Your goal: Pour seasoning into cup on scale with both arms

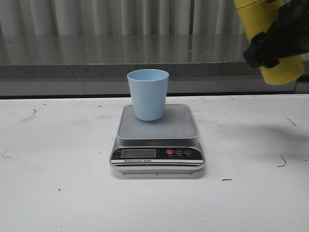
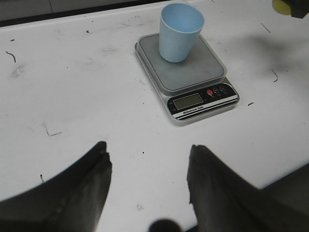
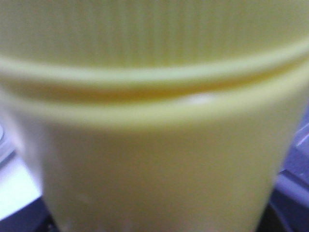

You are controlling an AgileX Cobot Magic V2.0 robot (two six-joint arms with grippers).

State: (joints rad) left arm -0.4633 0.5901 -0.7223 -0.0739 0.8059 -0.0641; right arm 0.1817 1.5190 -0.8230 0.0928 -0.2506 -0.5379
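Cup on scale

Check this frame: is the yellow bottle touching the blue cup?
Apart. The front view shows the yellow bottle held high at right, open background between it and the blue cup.

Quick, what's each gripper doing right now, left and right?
Left gripper: open, empty, above the table.
Right gripper: closed on the yellow seasoning bottle, held in the air.

The right gripper grips the yellow seasoning bottle in mid-air, its jaws closed round the tilted body. Below and well off to the jaws' left, the blue cup stands on the scale.
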